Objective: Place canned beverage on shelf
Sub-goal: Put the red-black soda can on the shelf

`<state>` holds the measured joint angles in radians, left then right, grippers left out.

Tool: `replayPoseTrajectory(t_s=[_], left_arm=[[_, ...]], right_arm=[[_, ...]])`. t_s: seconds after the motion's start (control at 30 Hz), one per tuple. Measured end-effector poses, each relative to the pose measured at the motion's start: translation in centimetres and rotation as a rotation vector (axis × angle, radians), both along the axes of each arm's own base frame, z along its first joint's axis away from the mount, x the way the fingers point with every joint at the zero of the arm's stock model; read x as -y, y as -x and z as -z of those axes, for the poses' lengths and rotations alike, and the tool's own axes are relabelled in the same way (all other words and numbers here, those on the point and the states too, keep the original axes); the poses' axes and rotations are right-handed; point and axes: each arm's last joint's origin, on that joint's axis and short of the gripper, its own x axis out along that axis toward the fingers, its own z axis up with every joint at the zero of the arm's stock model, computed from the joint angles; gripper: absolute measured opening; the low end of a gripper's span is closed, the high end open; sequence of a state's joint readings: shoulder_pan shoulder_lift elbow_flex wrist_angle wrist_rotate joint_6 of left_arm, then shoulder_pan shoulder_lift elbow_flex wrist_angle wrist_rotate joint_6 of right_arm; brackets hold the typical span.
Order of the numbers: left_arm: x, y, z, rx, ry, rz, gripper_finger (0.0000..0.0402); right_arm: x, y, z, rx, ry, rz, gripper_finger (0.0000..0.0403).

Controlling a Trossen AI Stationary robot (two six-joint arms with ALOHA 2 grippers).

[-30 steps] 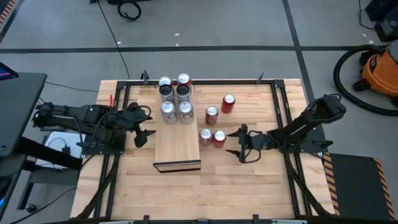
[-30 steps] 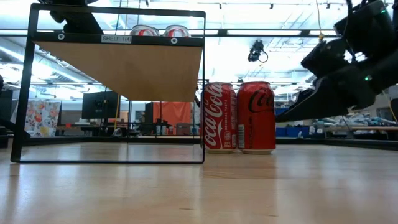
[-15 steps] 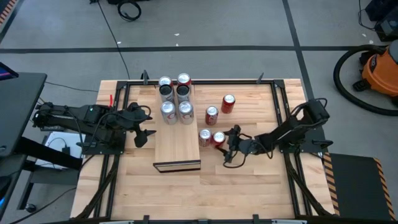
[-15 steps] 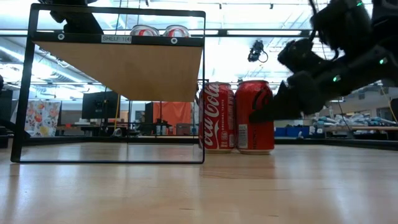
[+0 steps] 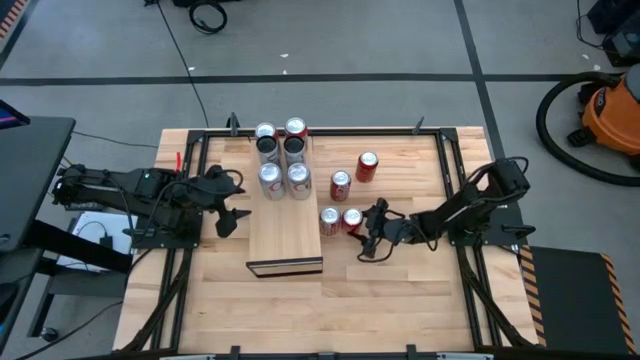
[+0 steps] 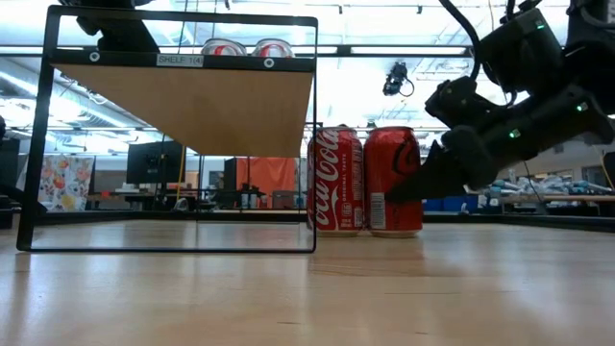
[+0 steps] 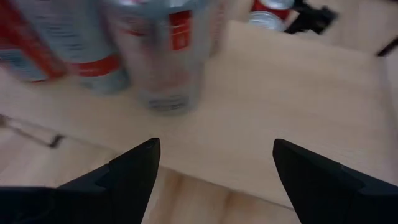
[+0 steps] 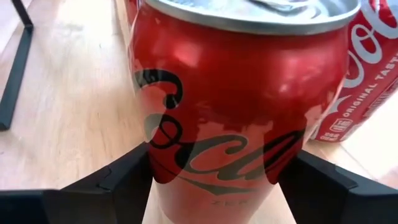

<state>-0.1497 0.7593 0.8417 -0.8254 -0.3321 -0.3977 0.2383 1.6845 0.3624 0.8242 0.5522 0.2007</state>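
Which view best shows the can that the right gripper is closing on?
The right wrist view: the can fills the picture, both fingers against its sides. The low view shows it upright on the table beside another can, partly behind the right gripper. The high view shows its top and part of its side. The left wrist view does not show it clearly.

The slatted table (image 5: 400,280) carries the shelf (image 5: 285,235) and seemingly four red cans (image 5: 341,185).

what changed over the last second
The right pincer reached in from the right and closed around the red can beside the shelf. The left pincer stayed open beside the shelf; the other cans did not move.
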Motion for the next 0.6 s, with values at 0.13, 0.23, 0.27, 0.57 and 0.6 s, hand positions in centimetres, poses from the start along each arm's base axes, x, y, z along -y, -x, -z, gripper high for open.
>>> replayPoseTrajectory(t_s=[0.13,0.23,0.27,0.57,0.6], left_arm=[[0.6,-0.1,-1.9,0.073,0.085,0.132,0.0322],[1.1,0.3,-3.3,0.111,0.064,0.18,0.0322],[1.1,0.4,-3.6,0.112,0.04,0.173,0.0322],[1.6,0.5,-2.6,0.062,-0.034,0.149,0.0322],[1.7,0.4,-2.2,0.053,-0.034,0.152,0.0322]], right_arm=[[0.0,0.2,-2.3,0.037,0.02,-0.036,0.0311],[0.0,0.0,-5.4,0.057,0.037,-0.043,0.0314],[0.0,0.1,-6.2,0.031,0.05,-0.04,0.0314],[-0.3,-0.9,-13.2,0.053,0.077,-0.135,0.0315],[-0.4,-1.3,-13.8,0.063,0.075,-0.158,0.0315]])
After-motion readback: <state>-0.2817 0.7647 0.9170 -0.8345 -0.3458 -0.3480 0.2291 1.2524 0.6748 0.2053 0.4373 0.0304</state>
